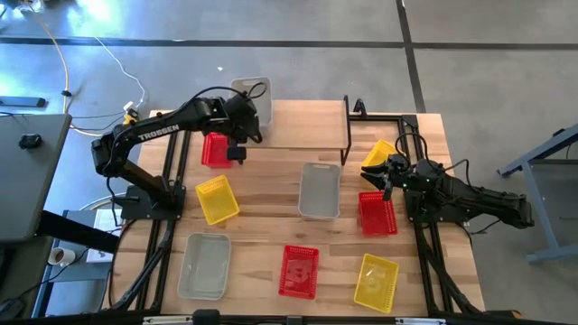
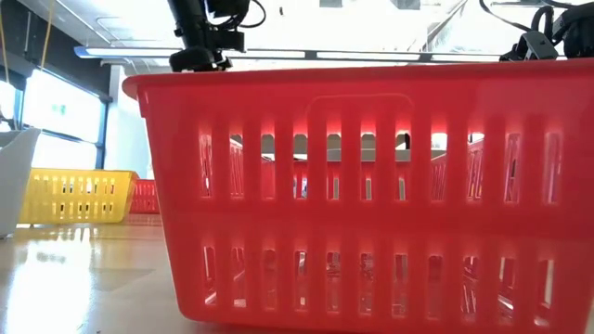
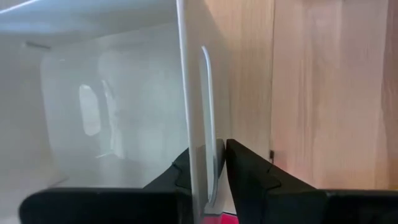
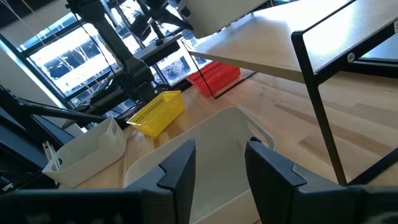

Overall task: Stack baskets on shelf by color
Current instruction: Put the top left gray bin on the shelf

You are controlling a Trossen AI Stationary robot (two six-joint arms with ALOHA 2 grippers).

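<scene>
Pale grey basket on shelf (image 1: pixel 255 97): sits at the left end of the shelf (image 1: pixel 307 126), overhanging its far left corner.
Left gripper (image 1: pixel 246 126): at that basket's wall; the left wrist view shows its fingers (image 3: pixel 249 177) on either side of the thin white wall (image 3: pixel 196 124), close to it; whether they grip or have let go cannot be told.
Right gripper (image 1: pixel 384 173): hovers near the right end of the shelf, fingers (image 4: pixel 177 168) spread apart with nothing between them, pointing towards a grey basket (image 4: pixel 217 155).
Grey baskets on table: one in the middle in front of the shelf (image 1: pixel 320 190), one at the front left (image 1: pixel 204 265).
Red baskets: one beside the shelf's left legs, below the left gripper (image 1: pixel 215 149); one just beside the right arm (image 1: pixel 377 214); one at the front centre (image 1: pixel 300 271), filling the low view (image 2: pixel 371 186).
Yellow baskets: one left of centre (image 1: pixel 217 199); one tilted by the shelf's right end (image 1: pixel 379 153); one at the front right (image 1: pixel 377 281).
</scene>
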